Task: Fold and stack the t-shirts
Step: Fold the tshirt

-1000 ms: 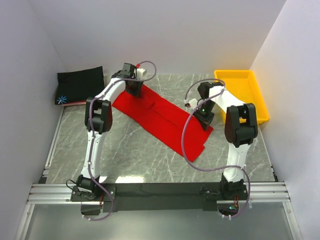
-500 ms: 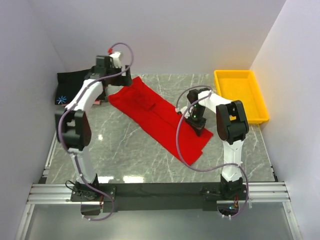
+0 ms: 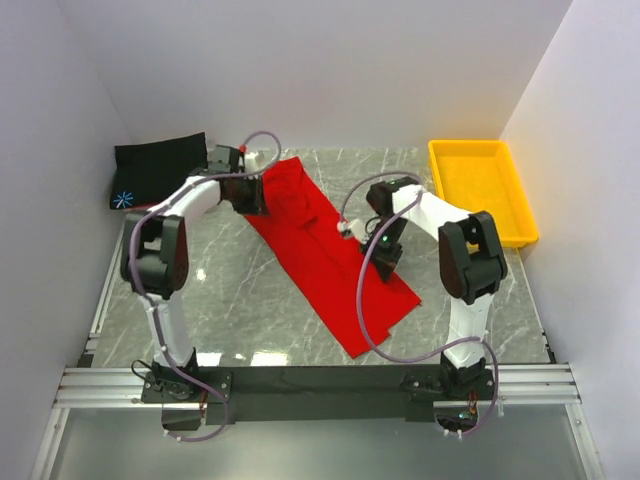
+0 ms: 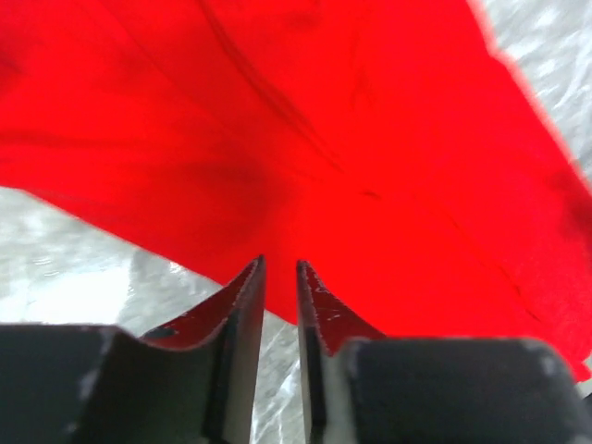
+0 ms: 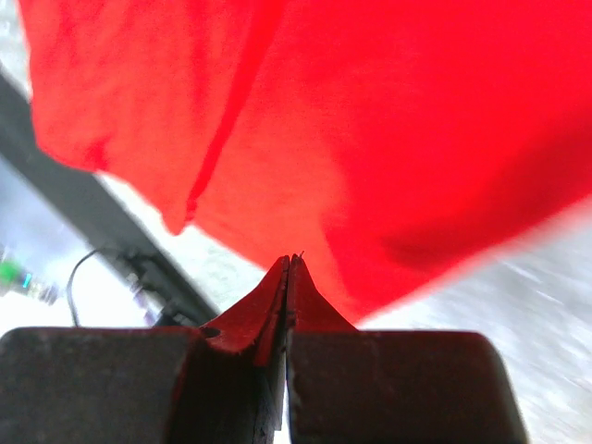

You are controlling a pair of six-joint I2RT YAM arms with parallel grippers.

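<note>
The red t-shirt (image 3: 325, 245) lies as a long diagonal strip on the marble table. It fills the left wrist view (image 4: 305, 139) and the right wrist view (image 5: 370, 120). My left gripper (image 3: 255, 195) is at the strip's far left end. Its jaws stand a narrow slit apart, tips near the cloth's edge (image 4: 277, 264). My right gripper (image 3: 385, 255) is shut on the shirt's right edge (image 5: 289, 261). The folded black t-shirt (image 3: 160, 165) with its starburst mark (image 3: 122, 199) lies at the back left. I cannot make out the pale pink shirt.
A yellow plastic tray (image 3: 485, 185) stands at the back right against the wall. White walls close in the table on the left, back and right. The arms' base rail (image 3: 320, 385) runs along the near edge.
The left gripper rose a little at the shirt's far end. The right gripper moved left and nearer. The red strip has turned steeper and its far end is bunched.
</note>
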